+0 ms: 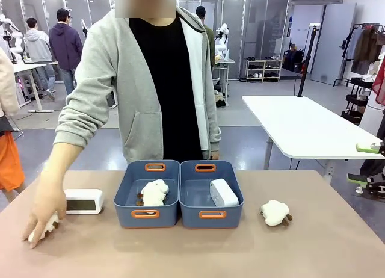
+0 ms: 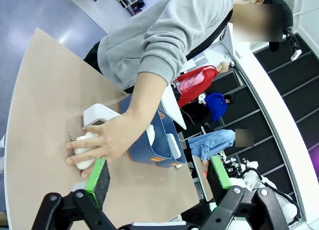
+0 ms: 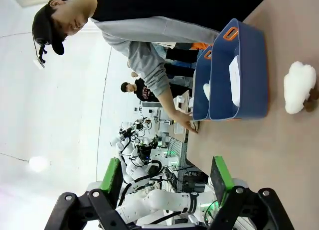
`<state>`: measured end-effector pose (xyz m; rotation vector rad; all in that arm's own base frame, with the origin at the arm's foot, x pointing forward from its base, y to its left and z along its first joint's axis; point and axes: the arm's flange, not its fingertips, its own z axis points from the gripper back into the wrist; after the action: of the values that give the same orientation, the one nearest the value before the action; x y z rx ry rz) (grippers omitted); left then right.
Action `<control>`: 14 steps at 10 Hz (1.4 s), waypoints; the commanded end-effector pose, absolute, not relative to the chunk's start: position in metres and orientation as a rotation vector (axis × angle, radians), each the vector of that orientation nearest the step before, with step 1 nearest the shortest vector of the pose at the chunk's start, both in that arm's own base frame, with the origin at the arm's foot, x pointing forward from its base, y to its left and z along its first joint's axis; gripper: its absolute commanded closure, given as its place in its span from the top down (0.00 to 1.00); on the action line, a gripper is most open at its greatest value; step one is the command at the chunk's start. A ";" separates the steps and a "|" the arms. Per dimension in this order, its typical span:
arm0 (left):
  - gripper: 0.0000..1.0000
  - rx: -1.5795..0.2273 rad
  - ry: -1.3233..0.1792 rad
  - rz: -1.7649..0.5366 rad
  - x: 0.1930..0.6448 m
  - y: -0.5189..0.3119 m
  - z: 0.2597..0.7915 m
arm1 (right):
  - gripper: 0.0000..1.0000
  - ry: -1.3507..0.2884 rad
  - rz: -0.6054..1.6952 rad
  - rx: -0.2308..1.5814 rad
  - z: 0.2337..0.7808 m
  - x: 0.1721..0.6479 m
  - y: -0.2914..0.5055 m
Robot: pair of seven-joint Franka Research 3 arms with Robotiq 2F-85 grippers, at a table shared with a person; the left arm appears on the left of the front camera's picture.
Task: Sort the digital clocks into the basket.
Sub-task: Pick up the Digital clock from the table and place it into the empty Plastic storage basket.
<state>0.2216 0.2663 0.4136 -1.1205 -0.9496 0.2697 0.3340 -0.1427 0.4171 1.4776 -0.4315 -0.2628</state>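
At the left end of the table (image 1: 337, 254) a person's hand (image 1: 43, 213) lies flat over a plush toy (image 2: 79, 163). Just beside it, towards the middle, the first clock (image 1: 84, 201) sits on the bare table top and still has to be put away. Next comes the left basket (image 1: 146, 225), which holds a second plush toy (image 1: 154, 192) and no clock that I can see. Touching its side is the right basket (image 1: 192, 221), with the second clock (image 1: 224, 192) already lying inside. To the right of both baskets a third plush toy (image 1: 275, 213) rests on the table. I judge the job about half done: one clock is in, one is out, and the right basket looks like the one for clocks. The left claw (image 2: 158, 176) is spread wide with nothing between its green pads. The first clock lies ahead of it and off to one side, well apart, with the person's hand and the covered toy between them. The right claw (image 3: 166, 181) is also wide open and empty. It hangs well short of the baskets, with the second clock far ahead of it in the nearer basket.
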 end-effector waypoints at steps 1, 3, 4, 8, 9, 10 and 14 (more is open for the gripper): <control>1.00 -1.134 -0.969 0.262 0.222 0.267 0.415 | 0.90 -0.426 -0.289 1.482 0.421 0.334 -0.143; 1.00 -1.120 -0.950 0.270 0.222 0.266 0.414 | 0.90 -0.426 -0.289 1.482 0.421 0.334 -0.143; 1.00 -0.979 -0.920 0.203 0.224 0.263 0.425 | 0.90 -0.426 -0.289 1.482 0.421 0.334 -0.143; 1.00 -0.086 -0.950 -0.272 0.229 0.263 0.454 | 0.90 -0.426 -0.289 1.482 0.421 0.334 -0.143; 1.00 -0.002 -0.951 -0.398 0.231 0.258 0.463 | 0.90 -0.426 -0.289 1.482 0.421 0.334 -0.143; 1.00 0.015 -0.953 -0.502 0.241 0.247 0.476 | 0.90 -0.426 -0.289 1.482 0.421 0.334 -0.143; 1.00 -0.016 -0.709 -0.958 0.332 0.153 0.512 | 0.90 -0.426 -0.289 1.482 0.421 0.334 -0.143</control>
<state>0.3115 0.1623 0.5118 -0.0423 -0.7338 -0.8660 0.3335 -0.1441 0.4165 1.4763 -0.4333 -0.2674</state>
